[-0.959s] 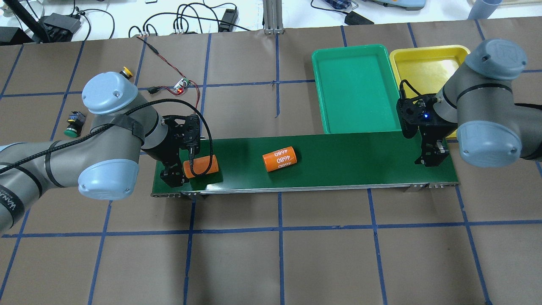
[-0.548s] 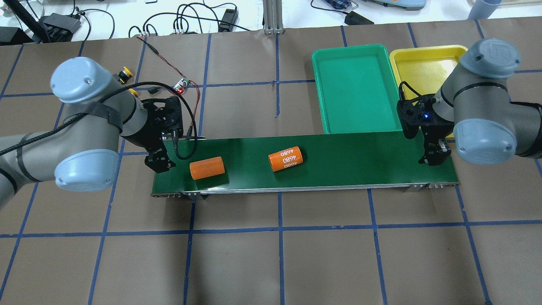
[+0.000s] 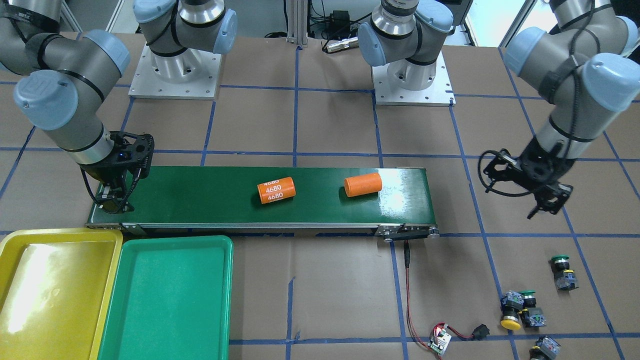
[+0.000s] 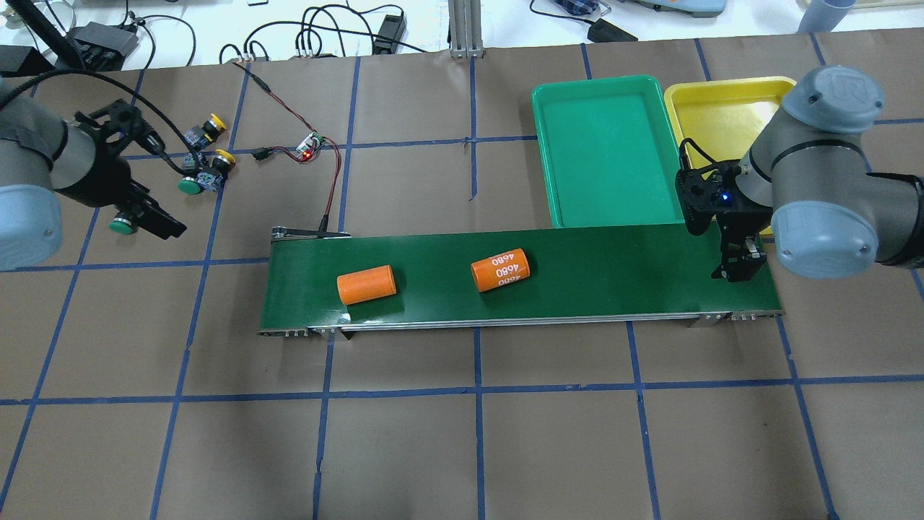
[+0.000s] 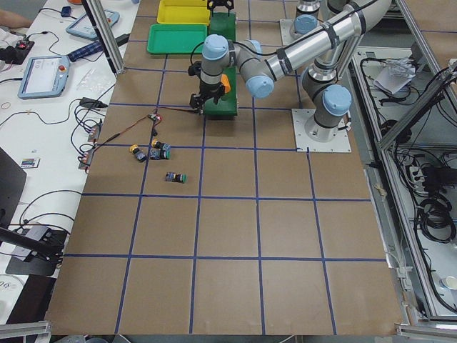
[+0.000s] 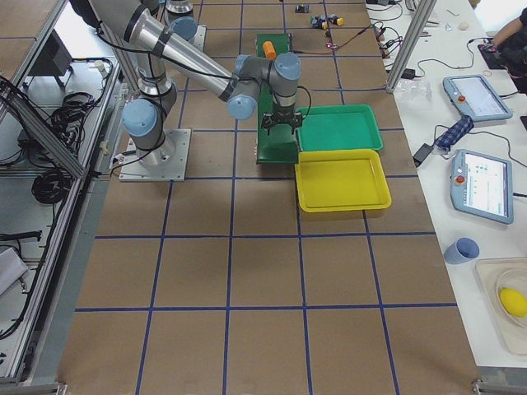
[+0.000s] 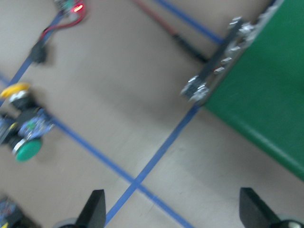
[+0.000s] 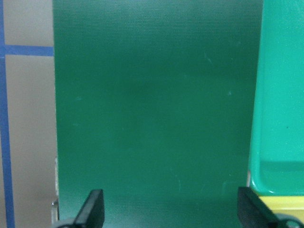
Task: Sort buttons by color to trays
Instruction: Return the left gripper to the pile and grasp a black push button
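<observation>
Overhead exterior: we find the left gripper (image 4: 162,222) off the conveyor belt (image 4: 592,278), over bare table, in among the buttons.
Left grip: released. The left wrist view shows its fingers (image 7: 96,211) spread wide with nothing between them.
Right grip: the right gripper (image 4: 736,271) is likewise released and empty, its fingers (image 8: 95,209) spread over the belt's other end.
Nearest button: 1 lone green button (image 4: 120,224) sits just beside the left fingertips and is partly masked by them here. The front-facing view shows it apart from the fingers.
Further out: a paired green button (image 4: 190,186) and a paired yellow button (image 4: 225,157) huddle together, off to one side of the open jaws. 1 far yellow button (image 4: 214,123) lies beyond them.
Trays: the green tray (image 4: 606,166) is just beside the right gripper, and the yellow tray (image 4: 722,115) is next past it. Both are well apart from the left hand, with no button in either.
Belt load: a plain orange cylinder (image 4: 367,284) and a 4680 cylinder (image 4: 500,270), neither ours to sort.
Step in hand: we judge this the approach to the 1st pick, with 0 of 4 sorted.
Next move: we would centre the open jaws over the lone green button, come down square across its body, close and lift. The carry to the trays is long, so passing it by the belt seems likely, though that is our guess.
</observation>
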`<state>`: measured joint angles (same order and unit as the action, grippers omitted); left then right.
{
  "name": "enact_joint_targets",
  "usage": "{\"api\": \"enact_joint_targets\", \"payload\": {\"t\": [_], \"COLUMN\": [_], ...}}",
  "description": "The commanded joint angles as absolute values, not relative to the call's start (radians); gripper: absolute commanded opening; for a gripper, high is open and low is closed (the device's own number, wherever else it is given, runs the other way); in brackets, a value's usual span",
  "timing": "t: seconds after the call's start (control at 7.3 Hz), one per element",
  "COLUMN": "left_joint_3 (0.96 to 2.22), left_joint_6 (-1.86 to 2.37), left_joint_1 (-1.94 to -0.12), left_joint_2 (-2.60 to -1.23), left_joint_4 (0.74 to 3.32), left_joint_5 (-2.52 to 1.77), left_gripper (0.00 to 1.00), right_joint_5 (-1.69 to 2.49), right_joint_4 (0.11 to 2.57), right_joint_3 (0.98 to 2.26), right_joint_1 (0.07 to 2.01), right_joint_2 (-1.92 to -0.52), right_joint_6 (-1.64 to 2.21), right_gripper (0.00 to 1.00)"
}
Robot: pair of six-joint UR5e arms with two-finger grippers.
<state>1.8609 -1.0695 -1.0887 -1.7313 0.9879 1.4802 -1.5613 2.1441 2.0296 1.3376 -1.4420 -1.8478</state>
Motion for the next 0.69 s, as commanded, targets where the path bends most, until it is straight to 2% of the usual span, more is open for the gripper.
{"api": "enact_joint_targets", "payload": {"t": [0.0, 0.14, 0.55], "left_joint_3": [1.74, 1.689, 1.499], "left_joint_6": [-0.743, -0.619, -0.624], "left_joint_1": [-1.008, -1.008, -1.005], "left_joint_2": [-1.892, -1.951, -2.139], "left_joint_4": [0.971, 0.973, 0.917], "left_joint_5": [1.485, 1.485, 1.488], "left_gripper": [1.0, 1.0, 1.0], "right_joint_5": [-1.56, -1.559, -1.557], "right_joint_4": [2.14, 2.138, 2.143], "right_joint_3": [2.029, 2.029, 2.029], "right_joint_1": [1.338, 1.338, 1.338], "right_joint_2": [-1.442, -1.442, -1.442], "right_joint_6": [-1.847, -1.844, -1.845], "right_gripper": [1.0, 1.0, 1.0]}}
